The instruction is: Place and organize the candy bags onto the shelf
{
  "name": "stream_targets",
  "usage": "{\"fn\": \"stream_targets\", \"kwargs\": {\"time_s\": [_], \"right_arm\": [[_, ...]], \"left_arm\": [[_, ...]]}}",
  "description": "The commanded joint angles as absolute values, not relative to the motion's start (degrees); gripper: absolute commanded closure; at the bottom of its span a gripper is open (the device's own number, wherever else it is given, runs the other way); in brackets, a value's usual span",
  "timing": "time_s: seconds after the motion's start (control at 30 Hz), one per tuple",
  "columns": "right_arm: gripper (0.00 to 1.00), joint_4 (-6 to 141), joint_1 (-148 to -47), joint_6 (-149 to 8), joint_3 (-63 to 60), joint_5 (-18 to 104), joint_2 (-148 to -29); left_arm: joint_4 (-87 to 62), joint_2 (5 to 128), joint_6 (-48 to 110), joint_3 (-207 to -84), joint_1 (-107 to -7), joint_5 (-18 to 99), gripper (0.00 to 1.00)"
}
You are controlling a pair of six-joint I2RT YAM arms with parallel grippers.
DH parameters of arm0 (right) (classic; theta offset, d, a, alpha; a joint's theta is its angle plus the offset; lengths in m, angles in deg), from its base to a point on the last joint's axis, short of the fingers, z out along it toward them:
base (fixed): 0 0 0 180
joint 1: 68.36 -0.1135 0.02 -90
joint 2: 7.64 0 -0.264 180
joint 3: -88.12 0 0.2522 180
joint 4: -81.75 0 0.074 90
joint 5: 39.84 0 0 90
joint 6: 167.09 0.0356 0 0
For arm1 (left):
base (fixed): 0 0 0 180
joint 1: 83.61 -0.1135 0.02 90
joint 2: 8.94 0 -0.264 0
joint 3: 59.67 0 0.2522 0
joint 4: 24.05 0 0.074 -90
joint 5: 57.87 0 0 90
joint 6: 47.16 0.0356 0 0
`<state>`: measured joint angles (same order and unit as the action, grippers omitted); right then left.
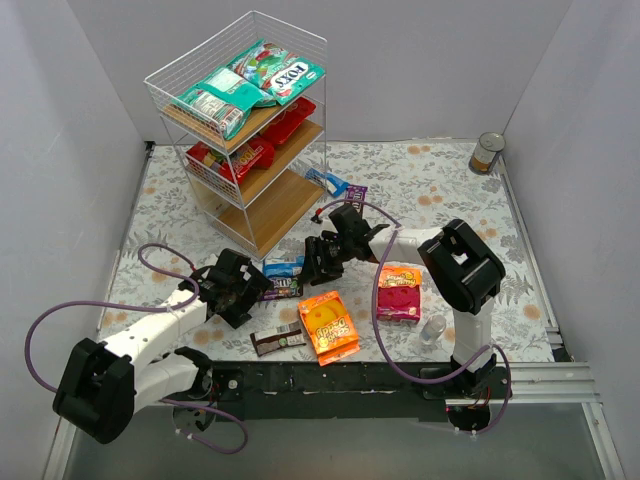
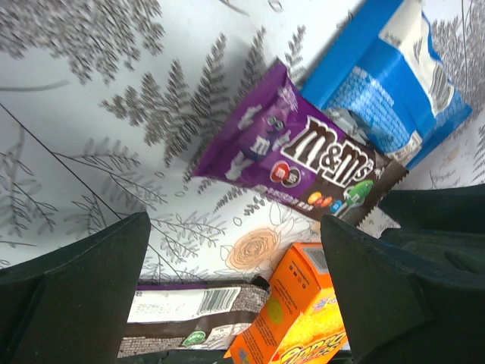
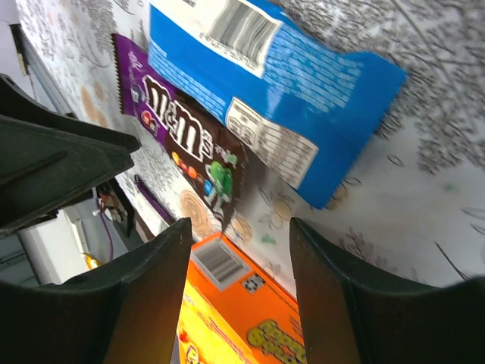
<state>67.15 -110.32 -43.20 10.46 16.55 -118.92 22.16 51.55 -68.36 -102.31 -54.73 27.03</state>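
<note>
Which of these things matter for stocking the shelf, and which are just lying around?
Job: shelf, teal bags, red bags, purple M&M's pack, blue pack, orange bag, pink-orange bag, brown bar.
Lying about: tin can, clear cup.

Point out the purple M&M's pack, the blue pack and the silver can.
purple M&M's pack (image 2: 330, 155): left wrist view, on its logo.
blue pack (image 3: 280, 91): right wrist view, its printed back.
silver can (image 1: 488, 153): top view, its side.

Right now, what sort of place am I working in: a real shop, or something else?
Probably a lab test cell, not a shop: plain grey walls box in one floral-clothed table, robot arms are bolted at its near edge, and a single wire shelf holds candy bags.
</note>
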Motion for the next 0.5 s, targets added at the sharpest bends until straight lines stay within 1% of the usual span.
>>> {"fn": "stream_targets", "kwargs": {"time_s": [0.0,0.13,0.3,0.37,0.4,0.47], "right_arm": [[0.39,73.25,-112.39,-39.65,9.41,15.18,-122.07],[0.42,76.95,-113.01,-34.39,10.2,14.65,-124.7],[0.45,80.63,-113.1,-29.02,11.6,14.3,-126.46],[0.52,80.9,-113.1,-26.21,11.34,13.95,-128.04],[0.62,81.34,-113.1,-25.41,11.6,13.6,-128.31],[0.71,85.02,-113.1,-23.48,13.09,13.51,-127.7]], "left_arm": [[24.42,50.48,-65.36,-103.58,-58.64,27.82,0.05],[23.47,49.25,-61.76,-103.05,-64.09,29.75,0.09],[22.41,50.03,-57.01,-104.62,-65.42,30.46,0.11],[22.49,50.21,-56.04,-105.15,-65.77,30.2,0.12],[22.67,50.3,-55.08,-105.42,-65.86,30.28,0.12],[22.67,49.95,-54.29,-105.51,-66.12,30.63,0.11]]}}
